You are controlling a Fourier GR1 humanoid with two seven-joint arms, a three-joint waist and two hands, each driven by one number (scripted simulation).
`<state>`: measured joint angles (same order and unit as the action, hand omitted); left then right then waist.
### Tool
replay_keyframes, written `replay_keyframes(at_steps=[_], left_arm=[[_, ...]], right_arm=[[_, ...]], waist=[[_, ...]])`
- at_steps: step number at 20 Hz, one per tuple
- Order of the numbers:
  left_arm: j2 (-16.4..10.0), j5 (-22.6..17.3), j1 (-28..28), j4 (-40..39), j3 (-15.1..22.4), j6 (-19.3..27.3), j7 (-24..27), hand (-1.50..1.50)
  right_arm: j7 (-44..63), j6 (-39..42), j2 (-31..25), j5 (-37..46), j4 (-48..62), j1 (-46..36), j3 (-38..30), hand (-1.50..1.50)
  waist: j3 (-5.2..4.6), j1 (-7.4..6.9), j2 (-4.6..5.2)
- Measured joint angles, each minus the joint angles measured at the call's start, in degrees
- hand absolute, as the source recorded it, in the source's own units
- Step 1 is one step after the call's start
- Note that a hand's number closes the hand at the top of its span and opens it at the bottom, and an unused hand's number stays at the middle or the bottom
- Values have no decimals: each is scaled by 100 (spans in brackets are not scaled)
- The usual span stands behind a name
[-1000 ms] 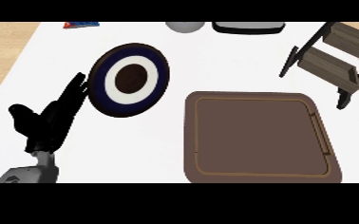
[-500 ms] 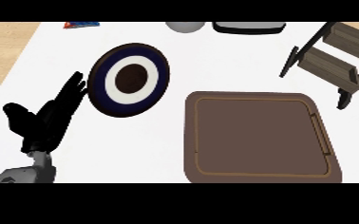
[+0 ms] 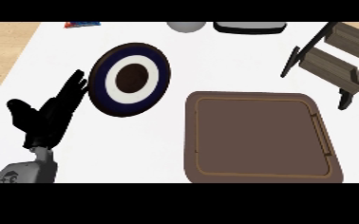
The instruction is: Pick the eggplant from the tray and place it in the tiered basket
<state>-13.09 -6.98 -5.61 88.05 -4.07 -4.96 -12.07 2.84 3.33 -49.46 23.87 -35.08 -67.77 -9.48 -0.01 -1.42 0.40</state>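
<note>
No eggplant shows: the brown rounded-rectangle tray [image 3: 191, 137] carries nothing, and the visible shelves of the dark wooden tiered basket [image 3: 329, 61], up and right of the tray and cut by the frame edge, show none either, so where it sits cannot be told. The black left hand [image 3: 51, 116] rests well left of the tray beside the round blue-rimmed plate [image 3: 129, 85], fingers straight and spread, holding nothing; the right hand is out of view. Pick looks done, placing probably done but unconfirmed.
</note>
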Motion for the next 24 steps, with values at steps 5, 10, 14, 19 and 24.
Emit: replay_keyframes(at_steps=[5, 10, 14, 19, 24], left_arm=[[58, 54, -7, 144, 36, 76, -109, 0], [73, 78, 13, 122, 17, 81, -83, 0], [124, 101, 114, 157, 59, 70, -39, 0], [135, 107, 194, 208, 51, 55, -22, 0], [86, 46, 174, 284, -16, 10, -88, 0]], right_arm=[[199, -110, 80, -289, 322, -365, -420, -150], [252, -184, -48, -789, 626, -527, -1043, -150], [358, -340, -232, -1214, 756, -627, -1568, -150], [407, -469, -827, -1486, 949, -660, -2027, -150], [235, -477, -1560, -1653, 1261, -407, -2411, -150]], waist=[[1, 8, -8], [2, 22, -5], [3, 37, -14], [3, 39, -7], [8, 39, 5]])
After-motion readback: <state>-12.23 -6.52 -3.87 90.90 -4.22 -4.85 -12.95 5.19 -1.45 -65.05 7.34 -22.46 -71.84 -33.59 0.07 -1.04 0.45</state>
